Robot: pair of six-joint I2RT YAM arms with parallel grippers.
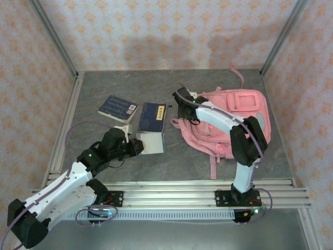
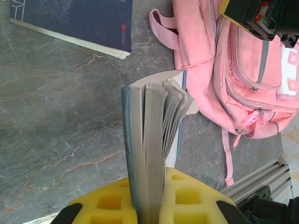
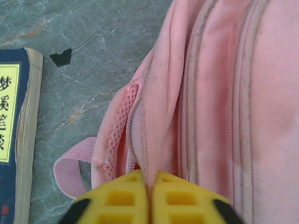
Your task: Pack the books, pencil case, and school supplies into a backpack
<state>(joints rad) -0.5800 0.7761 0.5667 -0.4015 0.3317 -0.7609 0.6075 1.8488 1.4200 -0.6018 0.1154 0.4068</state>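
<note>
Robot lab booth, patterned wallpaper panels [image 1: 156, 31], aluminium frame posts [image 1: 53, 36], grey marbled tabletop [image 1: 130, 86], mounting rails [image 1: 171, 190]

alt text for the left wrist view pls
The left claw clamps a grey-blue book by one edge between its yellow pads, pages fanning open above a grey table. A navy book lies at top left and a pink backpack at right.

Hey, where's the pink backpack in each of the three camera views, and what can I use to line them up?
Top external: backpack right of centre, in the far half.
Left wrist: backpack upper right, front pockets showing.
Right wrist: backpack from centre to the right edge, close up.
Shared landmark: a navy book lying just left of it in each.
</note>
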